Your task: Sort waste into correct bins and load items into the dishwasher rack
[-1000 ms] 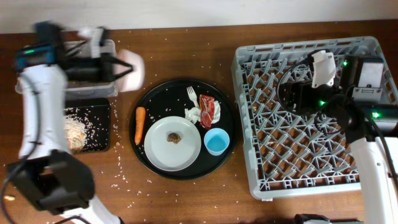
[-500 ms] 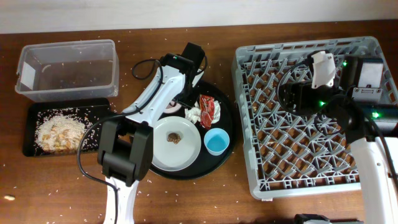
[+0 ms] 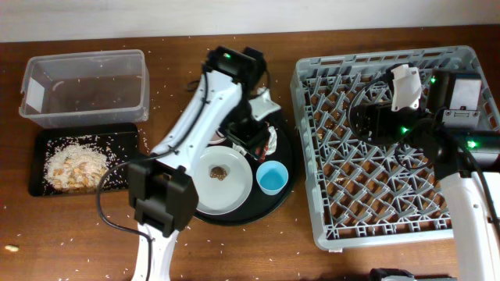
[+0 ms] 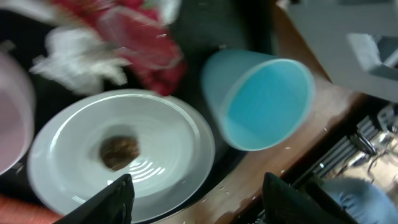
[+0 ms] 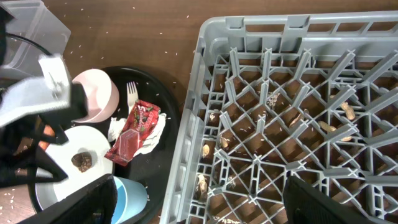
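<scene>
The left arm (image 3: 199, 117) and right arm (image 3: 469, 207) are built of white links and black joints, marked by green lights and trailed by black cables. Black fingers are seen on the left gripper (image 4: 198, 190) and right gripper (image 5: 199, 190).

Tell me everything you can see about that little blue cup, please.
The light-blue cup is small and round, of smooth, plastic-looking material, paler outside and brighter blue inside. It stands mouth up and looks empty. It sits on the round black tray, near the edge facing the rack, right beside the grey plate; whether they touch is unclear. The red-and-white wrapper lies close by on the tray. Nothing grips it.
</scene>
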You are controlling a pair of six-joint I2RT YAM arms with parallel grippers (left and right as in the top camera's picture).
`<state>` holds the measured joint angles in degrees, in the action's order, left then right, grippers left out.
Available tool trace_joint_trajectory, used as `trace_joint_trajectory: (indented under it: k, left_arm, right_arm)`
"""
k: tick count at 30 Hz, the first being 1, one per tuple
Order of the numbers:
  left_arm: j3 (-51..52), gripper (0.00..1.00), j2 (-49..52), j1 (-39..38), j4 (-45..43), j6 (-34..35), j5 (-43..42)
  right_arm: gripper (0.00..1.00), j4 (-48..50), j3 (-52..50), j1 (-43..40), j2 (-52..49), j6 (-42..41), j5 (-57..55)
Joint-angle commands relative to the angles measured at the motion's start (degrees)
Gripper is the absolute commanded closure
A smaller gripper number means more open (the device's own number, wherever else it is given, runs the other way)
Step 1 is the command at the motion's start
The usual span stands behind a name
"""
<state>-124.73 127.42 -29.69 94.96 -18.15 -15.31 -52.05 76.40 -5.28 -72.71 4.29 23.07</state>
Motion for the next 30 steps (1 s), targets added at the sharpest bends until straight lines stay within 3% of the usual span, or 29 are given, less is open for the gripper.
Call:
trace_joint_trajectory:
  k: [1, 6, 11, 17, 20, 24, 30]
  left_arm:
    - [2.97, 0.39, -0.68, -4.39, -0.33, -3.21, -1.79]
    - [12.92, 0.44, -0.68, -7.1, -10.82, 1.49, 5.35]
    - [14.56, 0.5, -0.68, -7.65, -15.13, 2.05, 5.92]
    - [16.81, 0.82, -0.68, -7.69, -18.12, 4.0, 5.49]
    - [16.81, 0.92, -0.68, -7.69, -18.16, 4.0, 5.51]
    - [16.81, 0.99, -0.68, -7.69, -17.73, 4.02, 5.49]
    - [16.81, 0.99, -0.68, -7.65, -17.18, 4.02, 5.51]
  right_arm:
    - [0.15, -0.26, 0.96, -0.37, -0.04, -0.24, 0.46]
    - [0.15, -2.01, 0.92, -0.37, -0.04, -0.04, 0.26]
    - [0.15, -2.01, 0.92, -0.37, -0.04, -0.04, 0.28]
    - [0.16, -2.16, 0.79, -0.37, -0.04, -0.26, 0.31]
    - [0.16, -2.14, 0.79, -0.37, -0.04, -0.26, 0.31]
    - [0.16, -2.23, 0.79, -0.37, -0.04, -0.26, 0.31]
    - [0.16, -2.21, 0.79, -0.37, -0.04, -0.26, 0.28]
